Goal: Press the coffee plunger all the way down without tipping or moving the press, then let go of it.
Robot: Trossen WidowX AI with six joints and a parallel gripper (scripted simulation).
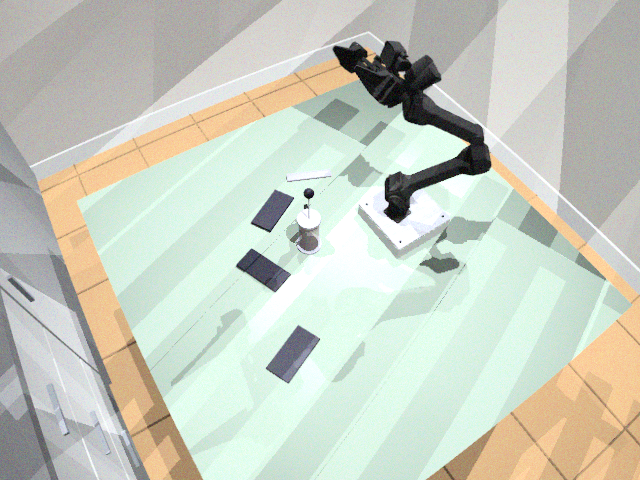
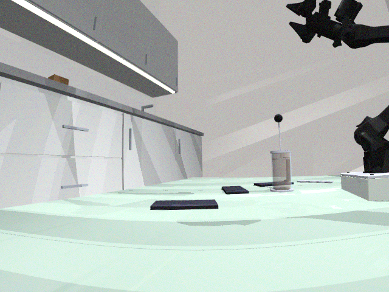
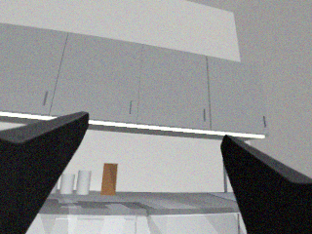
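Gripper [image 2: 296,19]: raised high, fingers spread wide, nothing between them. Coffee press [image 1: 309,231]: upright on the pale green table [image 1: 361,335], just beside the arm's white base [image 1: 413,227], knob [image 2: 278,118] raised. Top view alone shows three dark slabs. Wrist view alone shows wall cabinets [image 3: 146,93].

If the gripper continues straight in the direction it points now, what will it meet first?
Probably nothing nearby. The open gripper is high above the coffee press and aims roughly level at the distant wall cabinets. The space between looks free, though depth is uncertain.
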